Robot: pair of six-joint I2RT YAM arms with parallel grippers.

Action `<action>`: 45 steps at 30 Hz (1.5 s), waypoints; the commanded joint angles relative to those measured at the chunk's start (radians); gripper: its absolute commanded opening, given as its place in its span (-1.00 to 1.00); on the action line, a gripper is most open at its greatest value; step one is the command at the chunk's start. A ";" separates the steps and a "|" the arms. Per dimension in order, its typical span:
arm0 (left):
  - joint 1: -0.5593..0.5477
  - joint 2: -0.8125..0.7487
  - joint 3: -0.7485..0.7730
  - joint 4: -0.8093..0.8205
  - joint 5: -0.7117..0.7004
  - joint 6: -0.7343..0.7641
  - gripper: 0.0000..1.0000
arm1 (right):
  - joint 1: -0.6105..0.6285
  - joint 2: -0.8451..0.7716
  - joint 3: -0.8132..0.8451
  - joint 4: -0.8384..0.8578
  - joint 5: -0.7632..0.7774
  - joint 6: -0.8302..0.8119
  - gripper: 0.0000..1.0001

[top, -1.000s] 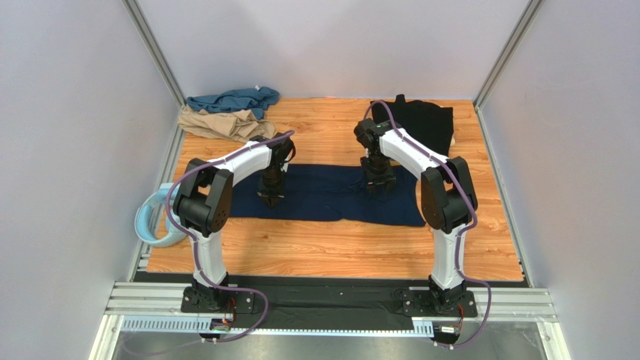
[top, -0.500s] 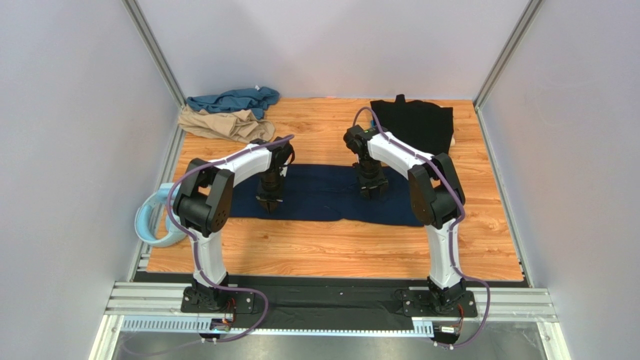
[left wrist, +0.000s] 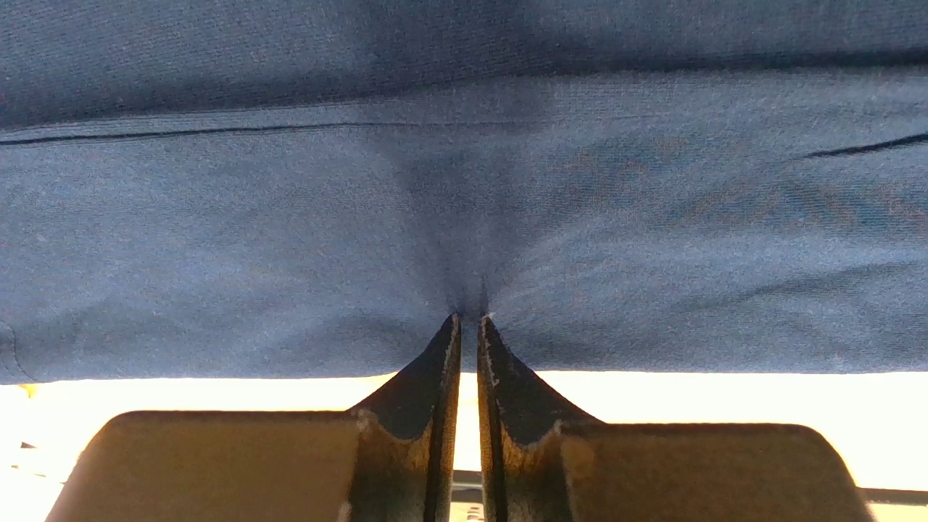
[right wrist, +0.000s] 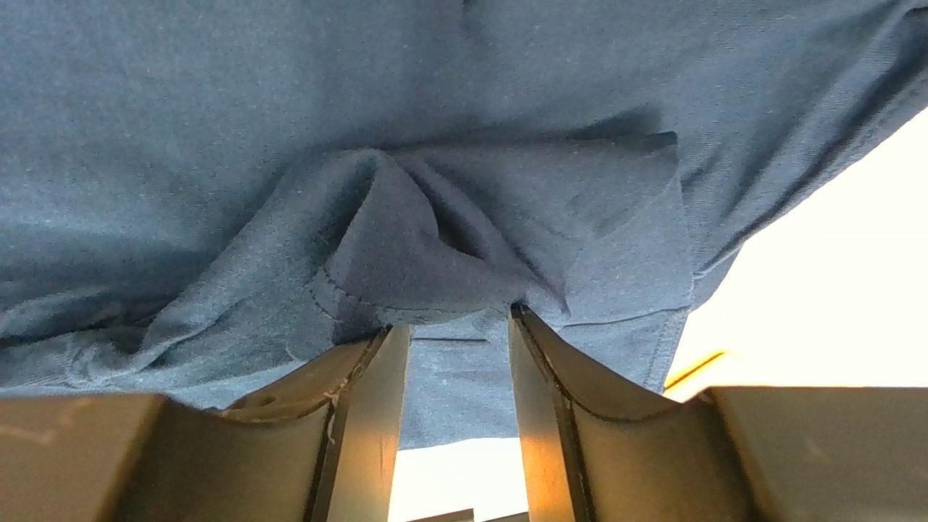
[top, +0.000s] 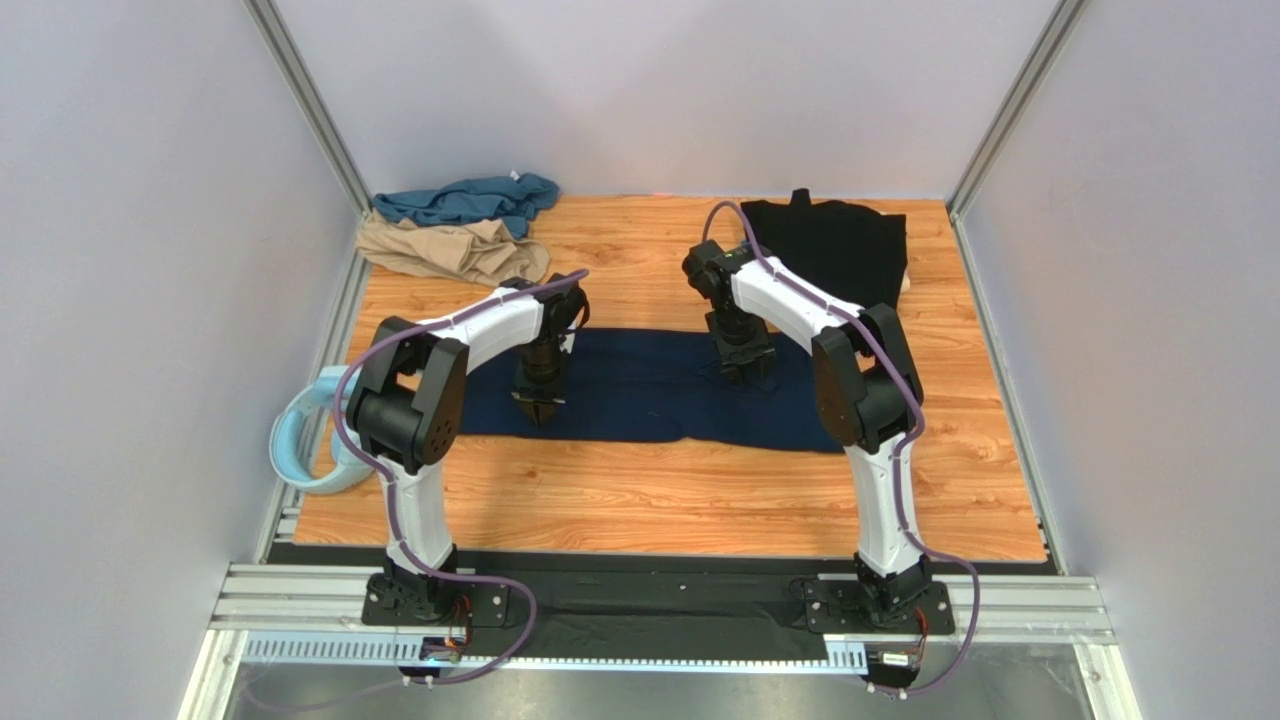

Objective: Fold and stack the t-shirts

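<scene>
The navy shirt (left wrist: pixel 654 250) is matt, fine-knit cloth with stitched hems (soft and creased in the right wrist view). The table (top: pixel 676 480) is smooth, faintly glossy wood grain. The fingers (right wrist: pixel 359 435) look dull, scuffed plastic; the rails (top: pixel 286 600) at the bottom, ribbed metal.

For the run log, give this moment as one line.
phase: folding navy t-shirt | left gripper: pinching it | right gripper: closing on bunched cloth | black t-shirt: far right
</scene>
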 commanded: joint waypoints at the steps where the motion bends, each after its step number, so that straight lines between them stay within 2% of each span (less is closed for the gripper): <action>1: 0.001 -0.024 -0.004 -0.005 0.005 0.016 -0.68 | -0.002 0.008 0.040 0.013 0.053 -0.006 -0.15; 3: 0.001 -0.023 -0.006 -0.004 0.005 0.016 -0.68 | -0.002 0.012 0.048 0.013 0.059 -0.006 -0.20; 4: 0.001 -0.023 -0.004 -0.004 0.007 0.016 -0.68 | -0.002 0.017 0.057 0.014 0.056 -0.006 -0.38; 6: 0.000 -0.023 -0.006 -0.002 0.007 0.014 -0.68 | -0.002 0.026 0.071 0.013 0.054 -0.012 -0.59; 8: 0.001 -0.023 -0.009 -0.004 0.007 0.016 -0.68 | -0.001 0.031 0.092 0.010 0.055 -0.017 -1.00; 26: 0.001 -0.008 0.009 -0.004 0.013 0.029 -0.68 | -0.002 0.022 0.181 0.014 0.012 -0.034 -1.00; 34: 0.001 -0.012 0.010 -0.004 0.010 0.031 -0.68 | -0.001 0.045 0.181 0.094 -0.065 -0.043 -1.00; 43: 0.001 -0.014 -0.007 0.004 0.018 0.031 -0.68 | -0.001 0.023 0.203 0.163 -0.105 -0.075 -0.93; 45: 0.001 -0.011 -0.003 0.002 0.018 0.034 -0.68 | -0.001 0.023 0.204 0.177 -0.108 -0.080 -0.86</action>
